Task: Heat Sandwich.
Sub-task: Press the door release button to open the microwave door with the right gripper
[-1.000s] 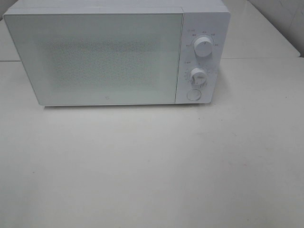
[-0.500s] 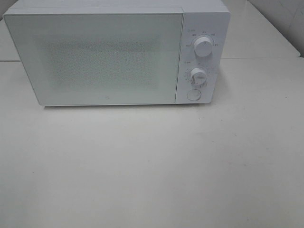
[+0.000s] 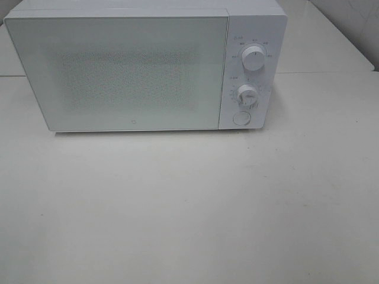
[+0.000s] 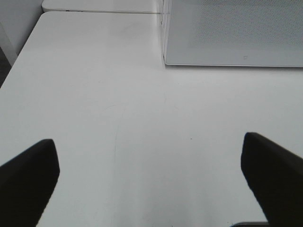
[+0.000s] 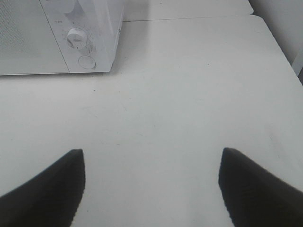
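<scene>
1. Nearest, in the wrist views, the left gripper and the right gripper both hang above bare worktop. Each has its dark fingers spread wide with nothing between them. Neither arm shows in the high view.
2. The sandwich is in none of the views. It is not on the worktop or in either gripper. If it is here at all, it sits behind the shut door, whose dotted panel hides the inside, so I cannot tell.
3. Further back stands the white microwave, its front flush and closed. On its right-hand panel are an upper dial, a lower dial and, below them, a round button.
4. Judging from this, the step is either waiting out the heating or starting to work the controls, and the right gripper is the closer one for that.
5. To do it well, narrow the right fingers first. Then come at the button or dial squarely from the front, and push gently so the light casing does not slide back on the smooth worktop.
6. Keep the left gripper low and well away from the door's swing, and ready to steady the casing if it shifts.
</scene>
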`<state>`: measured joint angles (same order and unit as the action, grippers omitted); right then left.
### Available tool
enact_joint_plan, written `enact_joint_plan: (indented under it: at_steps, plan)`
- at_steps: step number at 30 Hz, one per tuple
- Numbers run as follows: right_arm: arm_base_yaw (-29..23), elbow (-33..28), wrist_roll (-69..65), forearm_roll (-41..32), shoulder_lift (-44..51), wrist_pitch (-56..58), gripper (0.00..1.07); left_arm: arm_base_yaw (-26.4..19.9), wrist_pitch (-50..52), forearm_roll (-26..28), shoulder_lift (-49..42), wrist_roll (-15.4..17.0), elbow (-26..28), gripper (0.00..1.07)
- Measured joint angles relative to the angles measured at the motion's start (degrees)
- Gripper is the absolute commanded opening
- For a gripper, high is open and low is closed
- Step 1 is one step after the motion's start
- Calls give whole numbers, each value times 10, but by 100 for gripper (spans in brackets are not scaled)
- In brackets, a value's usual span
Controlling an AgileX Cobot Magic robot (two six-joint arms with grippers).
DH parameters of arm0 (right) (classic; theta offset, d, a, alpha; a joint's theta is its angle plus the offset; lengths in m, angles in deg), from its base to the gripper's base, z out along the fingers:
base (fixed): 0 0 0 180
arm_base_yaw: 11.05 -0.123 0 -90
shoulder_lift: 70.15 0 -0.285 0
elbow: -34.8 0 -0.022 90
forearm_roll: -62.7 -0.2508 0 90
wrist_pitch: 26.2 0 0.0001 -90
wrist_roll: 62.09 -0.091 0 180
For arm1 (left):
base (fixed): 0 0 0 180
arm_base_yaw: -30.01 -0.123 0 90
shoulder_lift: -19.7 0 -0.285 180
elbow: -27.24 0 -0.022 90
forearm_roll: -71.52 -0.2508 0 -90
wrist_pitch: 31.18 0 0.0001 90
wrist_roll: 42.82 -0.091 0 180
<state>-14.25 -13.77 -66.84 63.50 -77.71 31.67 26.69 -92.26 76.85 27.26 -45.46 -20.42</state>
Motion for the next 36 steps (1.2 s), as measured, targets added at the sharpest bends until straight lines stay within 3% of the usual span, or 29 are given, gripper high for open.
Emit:
enact_joint_plan:
  at_steps: [11, 19, 29, 36]
  plan:
    - [0, 6, 0, -8, 0, -23, 76, 0, 0, 0, 0, 0, 0, 101]
    - [0, -1, 0, -8, -48, -166, 76, 0, 0, 0, 0, 0, 0, 101]
    - [0, -57, 19, -8, -125, -335, 76, 0, 0, 0, 0, 0, 0, 101]
    - [0, -81, 21, -8, -226, -454, 76, 0, 0, 0, 0, 0, 0, 101]
